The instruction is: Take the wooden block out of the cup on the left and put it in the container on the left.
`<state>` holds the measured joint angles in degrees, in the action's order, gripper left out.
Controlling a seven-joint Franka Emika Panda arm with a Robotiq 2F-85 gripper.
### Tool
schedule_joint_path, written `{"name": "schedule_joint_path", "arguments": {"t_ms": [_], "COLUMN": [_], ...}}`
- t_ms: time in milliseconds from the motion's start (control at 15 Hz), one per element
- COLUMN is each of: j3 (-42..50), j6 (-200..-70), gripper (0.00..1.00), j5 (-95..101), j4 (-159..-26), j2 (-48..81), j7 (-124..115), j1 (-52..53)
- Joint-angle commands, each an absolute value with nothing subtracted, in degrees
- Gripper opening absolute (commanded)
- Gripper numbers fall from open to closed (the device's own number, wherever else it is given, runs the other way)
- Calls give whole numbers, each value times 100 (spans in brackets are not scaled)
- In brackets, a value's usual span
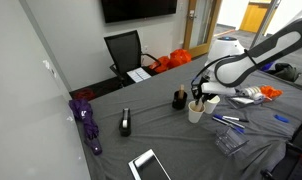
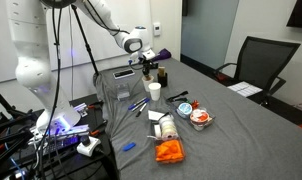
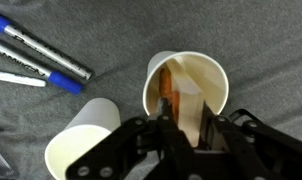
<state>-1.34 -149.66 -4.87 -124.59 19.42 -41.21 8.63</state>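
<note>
In the wrist view a cream paper cup (image 3: 206, 72) stands upright with the light-tan wooden block (image 3: 188, 100) leaning inside it, beside an orange stick. My gripper (image 3: 188, 122) reaches down into the cup mouth, and its two black fingers press on either side of the block. In both exterior views the gripper (image 1: 199, 96) (image 2: 148, 68) hangs just over the cup (image 1: 196, 113) (image 2: 154, 92). The clear plastic container (image 1: 229, 141) (image 2: 115, 88) sits apart from the cup on the grey table.
A second cream cup (image 3: 79, 140) lies close beside the first. Blue and silver markers (image 3: 36, 52) lie nearby. A dark cup (image 1: 179, 98), a tape dispenser (image 1: 126, 123), a tablet (image 1: 148, 166), orange items (image 2: 169, 150) and a black chair (image 1: 126, 52) are around.
</note>
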Motion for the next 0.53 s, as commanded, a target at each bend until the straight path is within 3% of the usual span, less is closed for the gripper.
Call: {"name": "schedule_joint_path", "arguments": {"t_ms": [0, 467], "j3": [65, -144], "j6": [-14485, -14146], "gripper": [7, 7], "j5": [-222, -396], "j4": [-12430, -12504], "j2": [1646, 1008], "j7": [-4358, -4321], "j1": [1044, 917]}}
